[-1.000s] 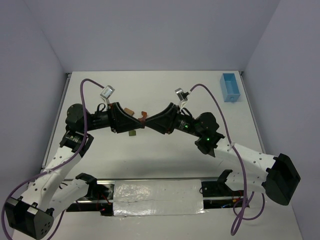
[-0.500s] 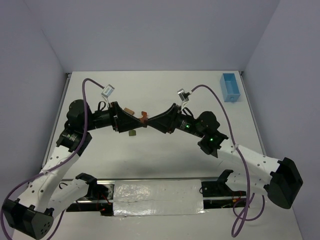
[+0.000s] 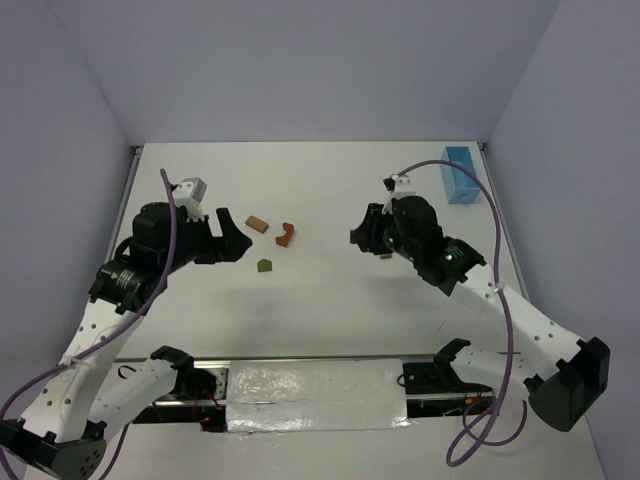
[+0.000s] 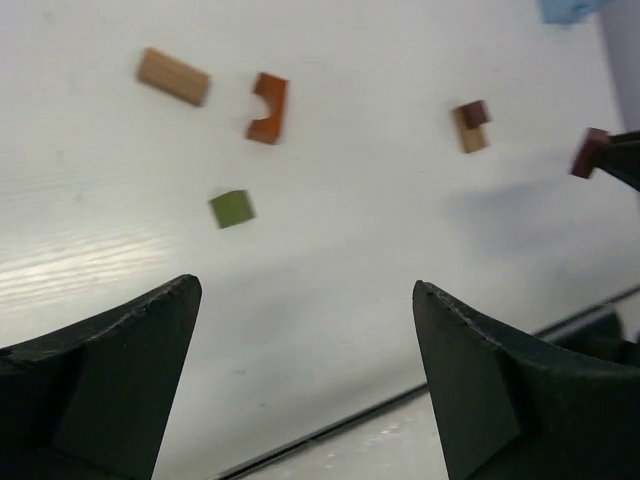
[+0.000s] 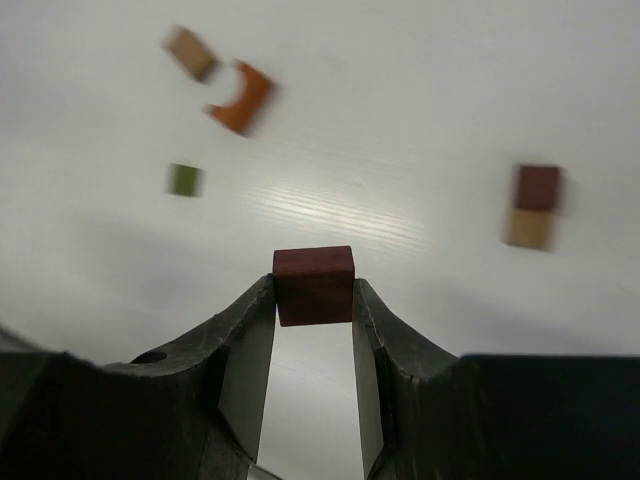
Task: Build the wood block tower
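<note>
My right gripper (image 5: 313, 290) is shut on a red-brown wood block (image 5: 313, 285) and holds it above the table, right of centre (image 3: 356, 237). My left gripper (image 4: 305, 290) stands wide open with nothing between its fingers, on the left side (image 3: 235, 236). Between the two arms lie a tan block (image 3: 258, 223), an orange arch (image 3: 286, 234) and a green block (image 3: 264, 266), loose and apart. No tower of orange, brown and green stands; only a dark brown piece set against a tan piece (image 5: 535, 205) is near the right arm (image 4: 470, 126).
A light blue box (image 3: 460, 175) stands at the back right by the table's edge. The white table (image 3: 320, 300) ends at a black rail with foil at the near side, where both arm bases are bolted.
The two grippers were nose to nose at the centre. The left one has opened and pulled back left. The right one has drawn back right with the red-brown block.
</note>
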Action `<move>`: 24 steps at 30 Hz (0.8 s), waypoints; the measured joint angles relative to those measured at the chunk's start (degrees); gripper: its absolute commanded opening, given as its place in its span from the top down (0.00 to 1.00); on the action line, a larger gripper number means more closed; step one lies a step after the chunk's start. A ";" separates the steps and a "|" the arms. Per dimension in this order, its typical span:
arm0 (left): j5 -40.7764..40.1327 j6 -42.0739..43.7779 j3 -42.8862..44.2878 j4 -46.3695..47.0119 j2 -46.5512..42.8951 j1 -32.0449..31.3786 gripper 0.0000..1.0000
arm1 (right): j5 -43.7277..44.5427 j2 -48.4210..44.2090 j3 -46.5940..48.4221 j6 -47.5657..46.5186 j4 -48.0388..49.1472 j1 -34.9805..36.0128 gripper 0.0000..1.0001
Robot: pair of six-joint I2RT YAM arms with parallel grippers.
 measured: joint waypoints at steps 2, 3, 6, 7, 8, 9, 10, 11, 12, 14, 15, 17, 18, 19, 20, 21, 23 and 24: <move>-4.15 2.78 -1.03 -1.75 -0.39 0.00 0.01 | 3.48 2.82 0.52 -2.64 -5.35 -1.88 0.88; -6.08 3.91 -1.88 -2.34 -0.66 0.00 0.00 | 5.07 4.63 0.61 -3.82 -7.69 -2.89 0.88; -10.32 5.66 -4.96 -3.26 -1.20 0.00 0.00 | 9.07 9.90 0.55 -5.84 -12.63 -5.07 0.88; -11.08 5.95 -5.79 -3.41 -1.29 0.00 0.00 | 9.70 11.15 0.55 -6.38 -13.49 -5.53 0.88; -11.69 6.29 -6.45 -3.52 -1.40 0.00 0.00 | 10.21 12.24 0.55 -6.88 -14.10 -5.88 0.88; -12.20 6.78 -7.26 -3.08 -1.73 0.00 0.01 | 10.64 13.18 0.55 -7.30 -14.43 -6.19 0.88; -12.61 6.95 -8.11 -2.69 -2.25 0.00 0.01 | 10.95 14.21 0.61 -7.80 -14.58 -6.49 0.88; -12.85 6.99 -8.72 -2.58 -2.69 0.00 0.00 | 11.23 15.19 0.61 -8.24 -14.60 -6.73 0.88; -13.03 7.02 -9.09 -2.58 -3.04 0.00 0.01 | 11.41 16.28 0.70 -8.66 -14.58 -7.02 0.88; -13.20 7.04 -9.29 -2.34 -3.43 -0.07 0.01 | 11.43 18.69 1.07 -9.42 -14.51 -7.56 0.87; -13.29 7.04 -9.29 -2.10 -3.52 -0.20 0.01 | 11.43 19.78 1.27 -9.66 -14.43 -7.96 0.87; -13.40 7.04 -9.29 -1.70 -3.63 -0.50 0.01 | 11.39 21.84 1.77 -10.10 -14.25 -8.85 0.87; -13.44 7.04 -9.29 -1.55 -3.65 -0.68 0.01 | 11.23 22.77 1.95 -10.43 -13.94 -9.31 0.87; -13.46 7.04 -9.29 -1.42 -3.65 -0.76 0.01 | 11.19 23.65 2.19 -10.73 -13.75 -9.73 0.88; -13.46 7.04 -9.29 -1.31 -3.65 -0.90 0.01 | 11.17 24.48 2.49 -11.08 -13.60 -10.05 0.88; -13.49 7.04 -9.29 -1.14 -3.65 -0.98 0.00 | 11.13 25.35 2.86 -11.34 -13.53 -10.40 0.88; -13.49 7.04 -9.29 -0.96 -3.65 -1.16 0.00 | 10.91 26.91 3.54 -11.98 -13.11 -10.86 0.88; -13.49 7.04 -9.29 -0.87 -3.65 -1.25 0.01 | 10.73 27.45 3.76 -12.31 -12.90 -10.99 0.88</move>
